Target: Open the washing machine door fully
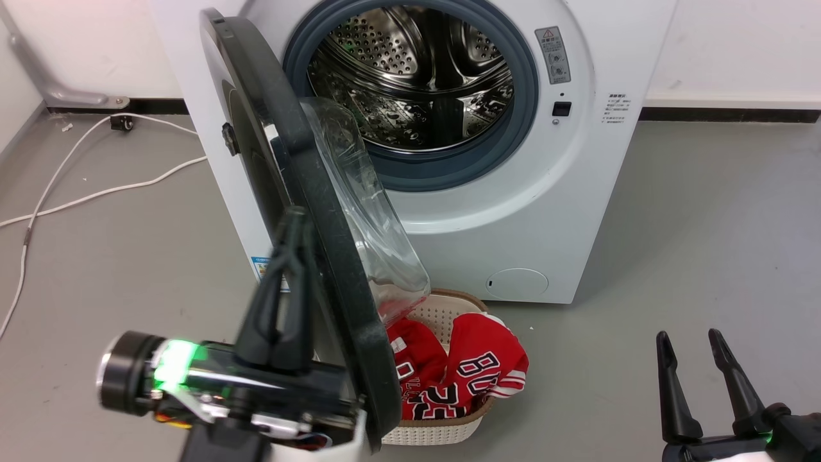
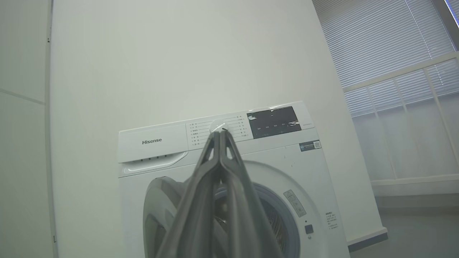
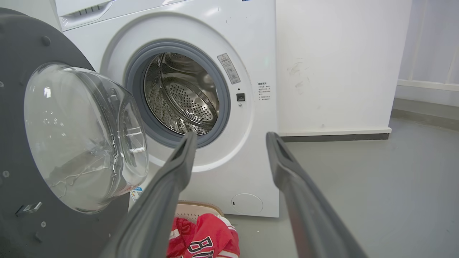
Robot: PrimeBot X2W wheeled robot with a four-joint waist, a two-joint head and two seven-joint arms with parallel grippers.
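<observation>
The white washing machine (image 1: 487, 212) stands against the wall, its steel drum (image 1: 417, 77) exposed. The washing machine door (image 1: 340, 269) hangs swung out toward me, nearly edge-on, its clear glass bowl (image 1: 365, 212) facing right. My left gripper (image 1: 294, 217) is shut, its fingers pointing up close against the door's outer left side with nothing between them. In the left wrist view the left gripper (image 2: 219, 132) points up at the machine's control panel (image 2: 215, 130). My right gripper (image 1: 689, 340) sits open at the lower right, apart from the door. The right wrist view shows the right gripper (image 3: 231, 138), the door's inner face (image 3: 21, 53) and the bowl (image 3: 82, 136).
A pale plastic basket (image 1: 436, 435) with red jerseys (image 1: 487, 366) sits on the floor right under the door and in front of the machine. A white cable (image 1: 96, 192) trails over the grey floor at left. Bare floor lies to the machine's right.
</observation>
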